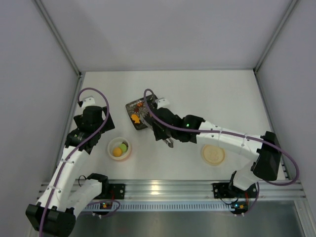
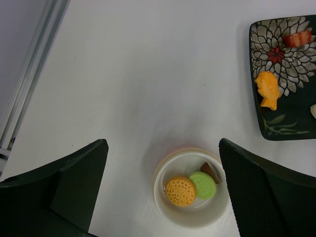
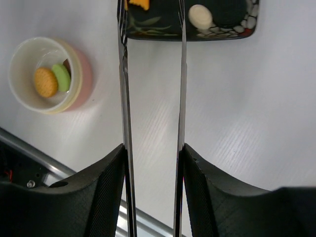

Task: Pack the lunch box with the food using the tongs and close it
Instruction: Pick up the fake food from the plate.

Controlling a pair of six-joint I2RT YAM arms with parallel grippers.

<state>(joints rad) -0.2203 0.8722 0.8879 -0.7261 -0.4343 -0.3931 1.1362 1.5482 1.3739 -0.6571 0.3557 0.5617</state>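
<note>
The right jaws are partly closed on the tongs [image 3: 123, 89], one pad pressing the outside of each slim arm, and the two arms run forward side by side with a gap between them. Their far ends reach over the near edge of the dark floral plate [image 3: 163, 27] and run out of the top of the wrist view, so I cannot tell whether they touch any food. A whitish piece [image 3: 200, 16] lies on the plate just to the right of the right tong arm, and an orange fish-shaped piece [image 2: 268, 89] and a red piece [image 2: 297, 38] lie further across it. The left jaws stand wide with nothing between them, hovering off the far-left side of the lunch box [image 2: 173, 165]. The lunch box sits open on the white worktop [image 1: 197, 94], well apart from the plate on its left-near side. It holds a round orange biscuit [image 2: 180, 191], a round green one [image 2: 203, 185] touching it, and a small brown piece [image 2: 210, 171]. The flat cream lid [image 1: 213, 154] lies on the worktop beside the right arm, well apart from the box.
</note>
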